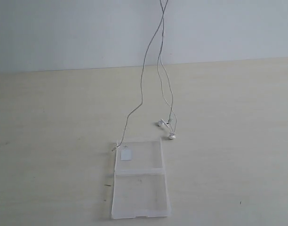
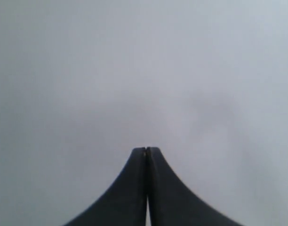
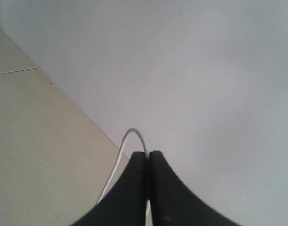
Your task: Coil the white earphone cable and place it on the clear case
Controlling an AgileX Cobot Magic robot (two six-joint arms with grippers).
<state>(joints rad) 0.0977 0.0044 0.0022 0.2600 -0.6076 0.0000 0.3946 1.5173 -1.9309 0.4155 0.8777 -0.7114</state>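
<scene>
**Q:** Where is the white earphone cable [image 1: 142,87], and why does it run as it does?

**A:** It hangs in long strands from above the upper border of the exterior view, where the strands cross. Drawn up from a high point, the wire falls nearly straight and free of tangles, which would suit gathering it into turns. Its two earbuds [image 1: 172,136] dangle low, just beyond the far right corner of the clear case [image 1: 139,188]. Whether they touch the worktop [image 1: 50,141] cannot be told. The plug [image 1: 118,147] lies at the case's far left corner, close to the white label [image 1: 127,154].

**Q:** And the case itself?

**A:** It lies opened flat at the middle of the worktop's near edge, almost directly below the hanging wire. A finished coil could therefore be lowered onto it with little sideways travel.

**Q:** What holds the wire up?

**A:** Both arms are above the exterior view. The right end effector [image 3: 148,153] has its jaws pressed together on the cable: a white loop [image 3: 132,133] curls out at the tips and runs down beside one finger. The left end effector [image 2: 146,149] also has its jaws together, and it faces a bare wall [image 2: 134,70]. No wire shows between its tips, and it pinches no strand.

**Q:** How far along is the task?

**A:** Early, by judgement: no coil is formed, and only the plug end reaches the case.
</scene>
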